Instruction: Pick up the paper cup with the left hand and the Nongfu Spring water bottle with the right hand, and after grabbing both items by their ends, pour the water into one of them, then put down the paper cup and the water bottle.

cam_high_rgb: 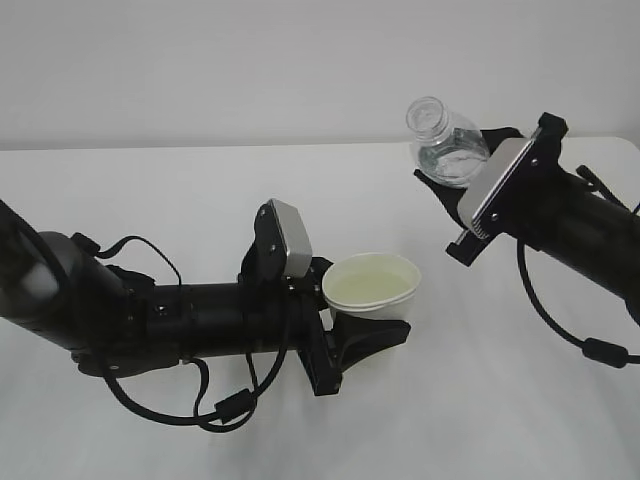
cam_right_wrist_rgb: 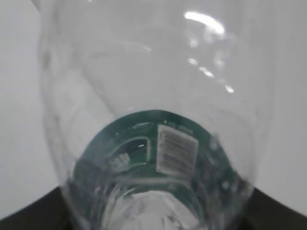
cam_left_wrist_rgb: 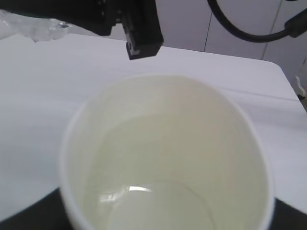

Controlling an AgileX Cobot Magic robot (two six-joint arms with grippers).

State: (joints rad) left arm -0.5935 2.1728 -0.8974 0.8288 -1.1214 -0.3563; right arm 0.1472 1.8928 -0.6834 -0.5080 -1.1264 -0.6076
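My left gripper [cam_high_rgb: 368, 318] is shut on the paper cup [cam_high_rgb: 372, 282] and holds it upright above the table. In the left wrist view the cup [cam_left_wrist_rgb: 168, 143] fills the frame, with clear water [cam_left_wrist_rgb: 158, 206] lying in its bottom. My right gripper [cam_high_rgb: 465, 168] is shut on the lower end of the Nongfu Spring water bottle [cam_high_rgb: 447, 145]. The bottle is tilted, its open neck pointing up and to the left, above and to the right of the cup and apart from it. Its green label [cam_right_wrist_rgb: 139, 139] shows in the right wrist view; black fingers [cam_right_wrist_rgb: 29, 215] sit at the bottom corners.
A white table [cam_high_rgb: 500, 400] lies under both arms, with a plain pale wall behind. The left arm's black cables [cam_high_rgb: 160, 400] loop low over the table at the left. The right arm's cable [cam_high_rgb: 560, 325] hangs at the right.
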